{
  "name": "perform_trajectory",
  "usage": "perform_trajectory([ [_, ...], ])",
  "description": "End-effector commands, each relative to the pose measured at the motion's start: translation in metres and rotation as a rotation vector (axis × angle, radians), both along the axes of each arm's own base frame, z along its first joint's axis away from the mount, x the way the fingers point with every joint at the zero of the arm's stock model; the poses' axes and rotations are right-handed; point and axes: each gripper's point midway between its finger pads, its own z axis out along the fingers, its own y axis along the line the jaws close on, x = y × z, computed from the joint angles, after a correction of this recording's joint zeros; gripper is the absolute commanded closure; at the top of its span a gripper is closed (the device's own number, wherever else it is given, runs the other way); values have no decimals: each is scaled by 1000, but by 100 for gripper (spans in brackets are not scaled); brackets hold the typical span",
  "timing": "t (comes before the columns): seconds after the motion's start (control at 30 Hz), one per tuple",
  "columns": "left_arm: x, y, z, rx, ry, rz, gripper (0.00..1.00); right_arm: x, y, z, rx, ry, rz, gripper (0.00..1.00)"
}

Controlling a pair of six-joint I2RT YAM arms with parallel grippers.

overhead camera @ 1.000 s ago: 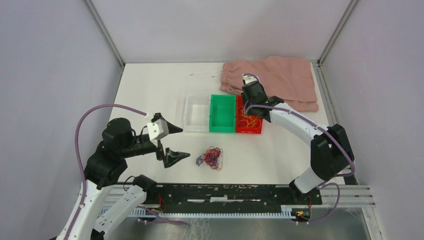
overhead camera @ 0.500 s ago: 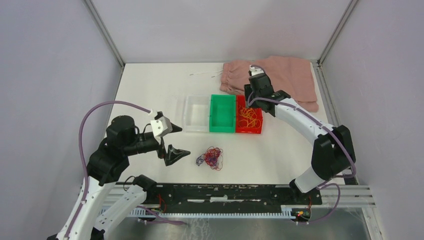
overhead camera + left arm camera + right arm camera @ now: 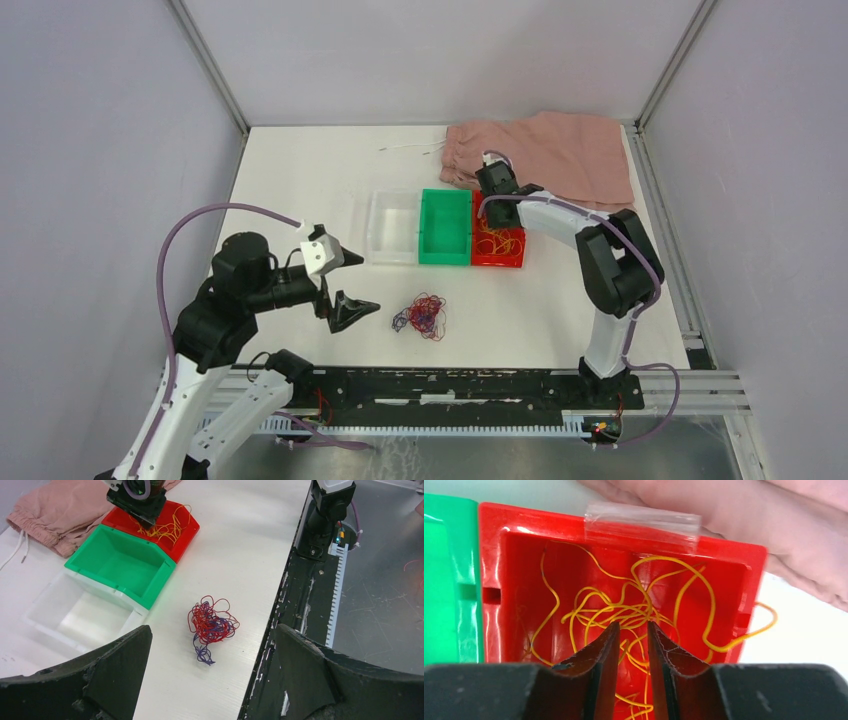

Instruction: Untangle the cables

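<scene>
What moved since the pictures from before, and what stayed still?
The right gripper swung toward the pink cloth, then came back over the red bin, and its arm's elbow folded in toward the bins. I see nothing grabbed or dropped. The left gripper stayed wide open, barely shifting. The red and purple cable clump, the yellow cables and the bins stayed put.

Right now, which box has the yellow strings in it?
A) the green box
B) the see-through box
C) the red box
C: the yellow cables lie curled inside the red box, as the right wrist view shows from straight above.
</scene>
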Motion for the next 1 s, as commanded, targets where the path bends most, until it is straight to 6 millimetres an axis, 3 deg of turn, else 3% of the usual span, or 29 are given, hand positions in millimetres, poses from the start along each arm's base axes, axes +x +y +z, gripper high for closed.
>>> perform_trajectory([
  [0.0, 2, 2, 3, 8, -47, 2, 1, 12, 23, -2, 68, -43, -7, 68],
  [0.13, 3, 2, 0, 15, -42, 1, 1, 6, 44, 10, 157, -48, 54, 69],
  [0.2, 4, 2, -3, 21, -40, 0, 1, 6, 39, 34, 150, -85, 41, 65],
  [0.3, 4, 3, -10, 39, -31, 0, 1, -1, 33, 86, 193, -186, 43, 49],
  [0.4, 5, 4, -14, 49, -31, 2, 1, -20, 39, 128, 274, -252, 98, 41],
  [0.5, 8, 3, -19, 59, -23, 5, 1, -55, 59, 142, 333, -256, 199, 35],
  [0.6, 11, 4, -25, 76, -15, 16, 1, -97, 84, 132, 380, -212, 314, 34],
  [0.77, 12, 6, -31, 98, -18, 19, 1, -172, 125, 99, 515, -125, 488, 39],
  [0.97, 12, 5, -32, 101, -9, 11, 1, -223, 146, 66, 639, -53, 592, 41],
])
